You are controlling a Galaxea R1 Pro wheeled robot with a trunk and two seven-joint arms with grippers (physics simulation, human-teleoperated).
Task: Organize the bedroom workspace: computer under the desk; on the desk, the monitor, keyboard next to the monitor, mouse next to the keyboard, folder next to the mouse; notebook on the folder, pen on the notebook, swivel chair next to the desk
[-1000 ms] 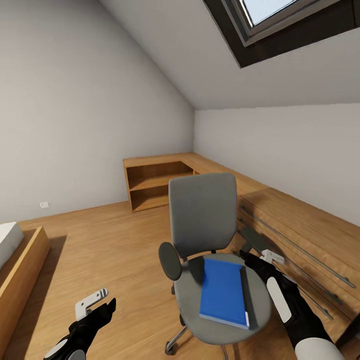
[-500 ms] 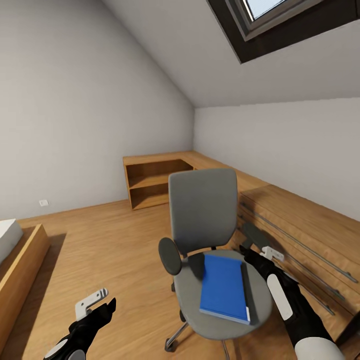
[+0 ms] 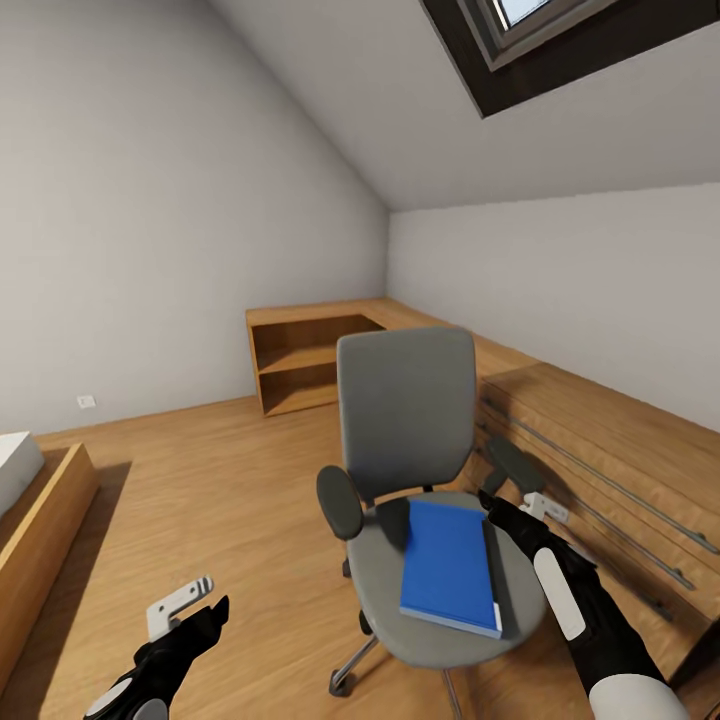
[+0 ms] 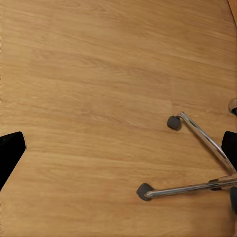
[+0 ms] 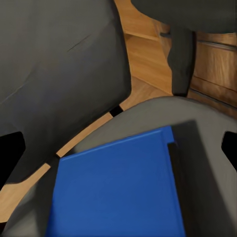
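One folder point(image 3: 448, 566) lies on the swivel chair point(image 3: 407, 430), wood floor point(image 3: 220, 490) around.

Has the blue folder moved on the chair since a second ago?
No. The folder lies at the same spot on the swivel chair seat, against its armrests; only the camera view shifted.

Pale grey walls point(image 3: 150, 200) close in the room, and a sloped pale ceiling point(image 3: 400, 90) runs down to the far corner. A dark-framed skylight point(image 3: 560, 40) sits high in that slope, showing a patch of bright sky. Warm light-wood plank floor point(image 3: 200, 480) spreads below. Against the back wall stands a low open wooden shelf unit point(image 3: 300, 365); along the right wall runs a long wooden drawer cabinet with metal bar handles point(image 3: 600, 450). At far left, a wooden bed frame with white mattress point(image 3: 30, 500)
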